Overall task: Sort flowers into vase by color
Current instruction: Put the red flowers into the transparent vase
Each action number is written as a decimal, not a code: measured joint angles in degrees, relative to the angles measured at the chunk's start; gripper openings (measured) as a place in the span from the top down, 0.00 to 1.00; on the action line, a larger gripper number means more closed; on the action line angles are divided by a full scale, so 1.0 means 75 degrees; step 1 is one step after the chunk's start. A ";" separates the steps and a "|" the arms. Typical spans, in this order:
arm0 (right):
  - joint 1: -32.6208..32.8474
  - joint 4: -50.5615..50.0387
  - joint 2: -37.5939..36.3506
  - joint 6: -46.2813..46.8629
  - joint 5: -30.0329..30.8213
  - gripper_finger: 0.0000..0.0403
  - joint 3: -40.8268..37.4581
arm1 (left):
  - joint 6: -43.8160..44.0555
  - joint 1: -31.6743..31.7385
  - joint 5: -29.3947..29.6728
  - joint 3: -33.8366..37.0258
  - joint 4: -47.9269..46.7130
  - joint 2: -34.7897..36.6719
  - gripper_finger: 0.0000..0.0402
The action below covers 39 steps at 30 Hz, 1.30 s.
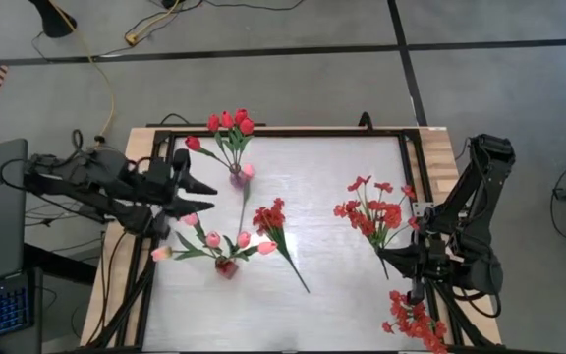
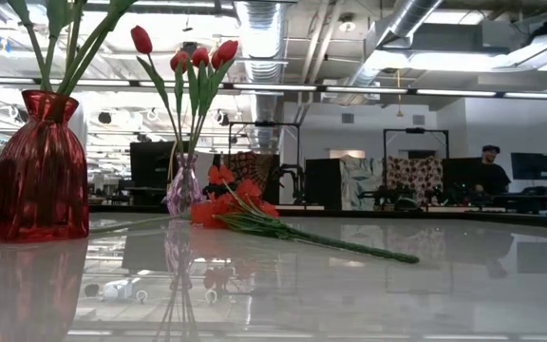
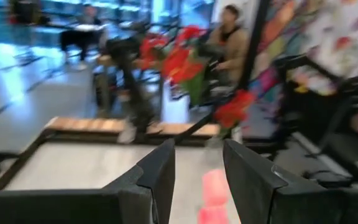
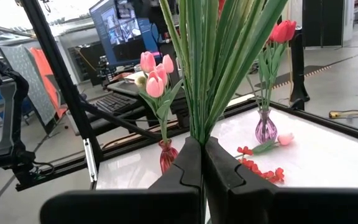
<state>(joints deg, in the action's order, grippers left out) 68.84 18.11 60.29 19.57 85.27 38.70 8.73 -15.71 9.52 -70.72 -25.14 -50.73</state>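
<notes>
since the right gripper (image 4: 202,163) is clamped on a red spray's (image 1: 373,213) stems, well right of the red vase (image 1: 226,267), it should lift it clear; the left gripper (image 1: 207,197), half open, holds nothing.

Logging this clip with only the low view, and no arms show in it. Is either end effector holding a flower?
Observer: Yes. The right end effector is shut on the green stems of a red-blossom spray.
Operator: Where is that arm?
Observer: Over the right edge of the table, with the spray's blossoms pointing toward the far side.
Operator: And the left one?
Observer: The left end effector is beside the purple vase, fingers apart with nothing between them.
</notes>
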 joint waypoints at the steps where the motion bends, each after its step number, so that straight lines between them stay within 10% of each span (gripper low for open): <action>1: 0.0000 0.0000 0.0000 -0.0003 0.0000 0.93 0.0000 | 0.0008 -0.0118 -0.0072 -0.0166 -0.0012 -0.0080 0.69; 23: 0.0000 -0.0002 0.0000 -0.0086 0.0000 0.93 0.0000 | 0.2574 -0.5053 -0.0180 -0.3162 -0.1764 -0.4748 0.69; 39: 0.0000 0.0027 0.0000 -0.0076 -0.0169 0.93 0.0000 | 0.2979 -0.4891 -0.0093 -0.3159 0.0416 -0.7708 0.69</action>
<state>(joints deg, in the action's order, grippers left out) 68.84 18.31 60.29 19.00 84.01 38.70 31.07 -52.39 8.82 -94.41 -22.02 -108.55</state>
